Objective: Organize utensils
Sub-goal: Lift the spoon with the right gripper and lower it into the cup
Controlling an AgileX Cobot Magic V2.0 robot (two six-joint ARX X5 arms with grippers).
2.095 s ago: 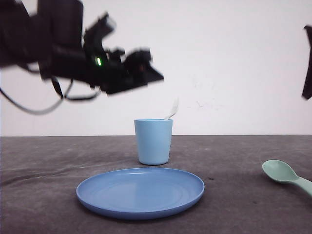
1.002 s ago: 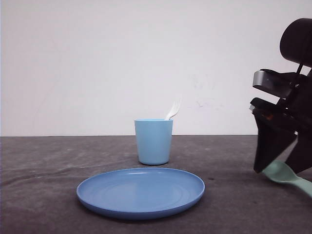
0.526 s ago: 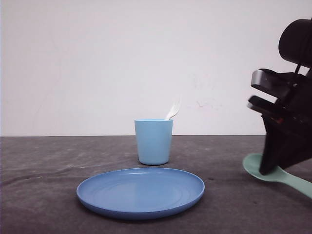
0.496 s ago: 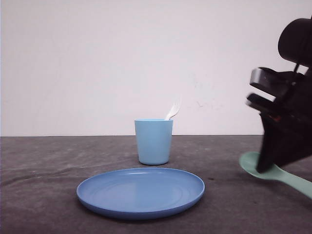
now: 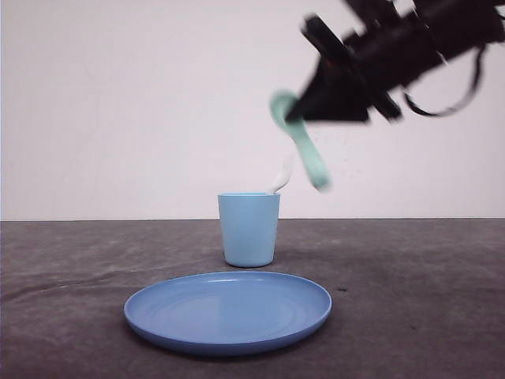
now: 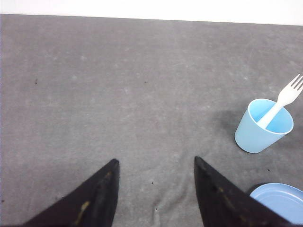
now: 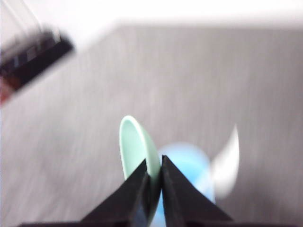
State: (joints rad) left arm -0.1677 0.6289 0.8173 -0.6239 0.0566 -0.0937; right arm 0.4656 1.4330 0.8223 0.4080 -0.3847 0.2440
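My right gripper [image 5: 304,110] [image 7: 154,166] is shut on the mint-green spoon [image 5: 300,142] [image 7: 135,144], holding it in the air above and just right of the light blue cup [image 5: 248,229] [image 7: 187,161]. The spoon hangs tilted, its handle pointing down and to the right. The white fork [image 5: 280,178] [image 6: 283,101] [image 7: 227,163] stands in the cup [image 6: 262,125], tines up. My left gripper [image 6: 155,163] is open over bare grey table, left of the cup, with nothing between its fingers.
A round darker blue plate [image 5: 227,310] [image 6: 279,201] lies in front of the cup. The grey table [image 5: 410,300] runs back to a white wall.
The left arm withdrew out of the front view. My right gripper came down onto the spoon at the table's right, closed on it, and lifted it up and left to above the cup.
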